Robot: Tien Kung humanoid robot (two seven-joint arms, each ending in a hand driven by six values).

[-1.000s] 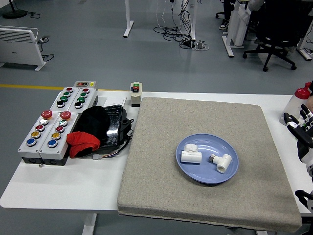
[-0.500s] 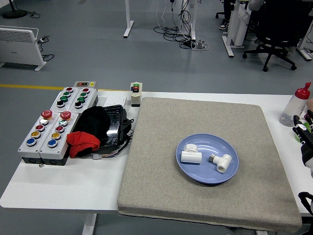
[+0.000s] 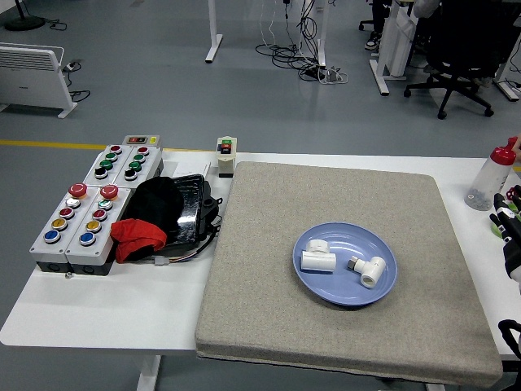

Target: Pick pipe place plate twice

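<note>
Pipe fittings (image 3: 317,256), 2, lie in blue plate (image 3: 383,285); right hand (image 3: 510,228) at edge, finger state unclear.

The white table (image 3: 122,314) carried a grey mat (image 3: 342,326) over its middle and right, 4 button boxes (image 3: 94,199) by its left edge, and a clear bottle (image 3: 491,175) at its right edge.

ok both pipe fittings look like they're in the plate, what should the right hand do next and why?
Probably just pull the right hand clear and rest it. Both white pipe fittings, one on the left and one on the right, lie inside the blue plate, and no other pipe shows on the grey mat. The hand sits at the table's right edge, holding nothing visible.
</note>
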